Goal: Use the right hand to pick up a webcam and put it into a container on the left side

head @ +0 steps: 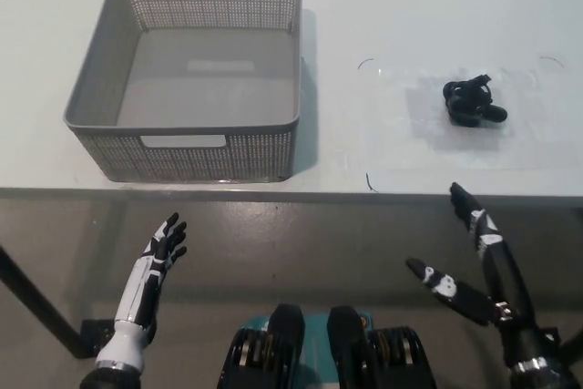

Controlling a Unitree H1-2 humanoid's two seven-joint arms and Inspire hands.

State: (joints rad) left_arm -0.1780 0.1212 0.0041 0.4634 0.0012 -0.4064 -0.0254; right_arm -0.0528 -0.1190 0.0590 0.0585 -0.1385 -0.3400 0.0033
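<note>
A small black webcam (pixel 473 102) with its coiled cable lies on the white table at the right, inside faint corner marks. The grey perforated basket (pixel 208 146) stands on the table's left half, and nothing shows inside it. My black right hand (pixel 478 257) hangs open below the table's front edge, fingers spread, well short of the webcam and roughly in line with it. My white left hand (pixel 157 261) rests open at the lower left, below the basket and off the table.
The table's front edge (pixel 291 194) runs across the middle of the view, with grey floor below it. A dark table leg (pixel 32 302) slants at the lower left.
</note>
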